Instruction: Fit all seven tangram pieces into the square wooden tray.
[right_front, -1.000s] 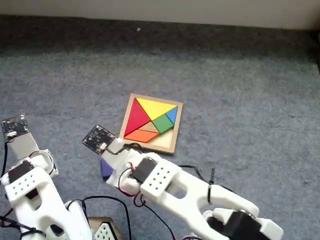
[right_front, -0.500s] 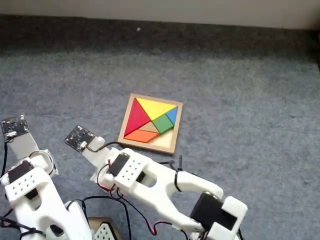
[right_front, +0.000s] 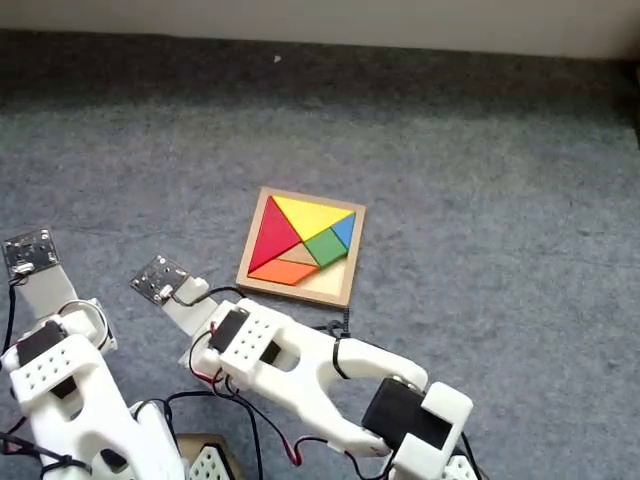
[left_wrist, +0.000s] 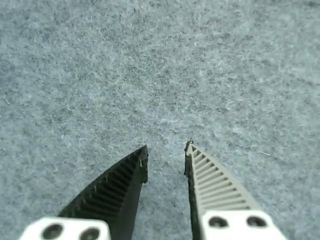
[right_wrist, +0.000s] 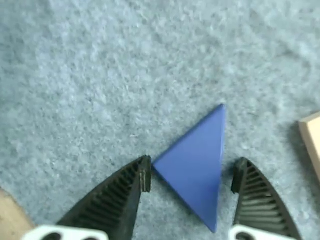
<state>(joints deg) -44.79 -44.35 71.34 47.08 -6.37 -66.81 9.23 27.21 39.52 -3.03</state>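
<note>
Final piece pickup: right gripper (right_wrist: 192, 171) is apart, jaws either side of the blue triangle (right_wrist: 197, 160) on the table near the tray (right_front: 325, 285). Next: close, lift, seat it in the tray's gap. Left gripper (left_wrist: 166, 150) is apart and empty.

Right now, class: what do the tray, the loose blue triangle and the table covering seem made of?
Tray: pale bare wood, tan and matte. Blue triangle: smooth, flat-coloured, likely painted wood, possibly plastic. Table covering: grey felt-like carpet, visibly fuzzy fibres.
</note>
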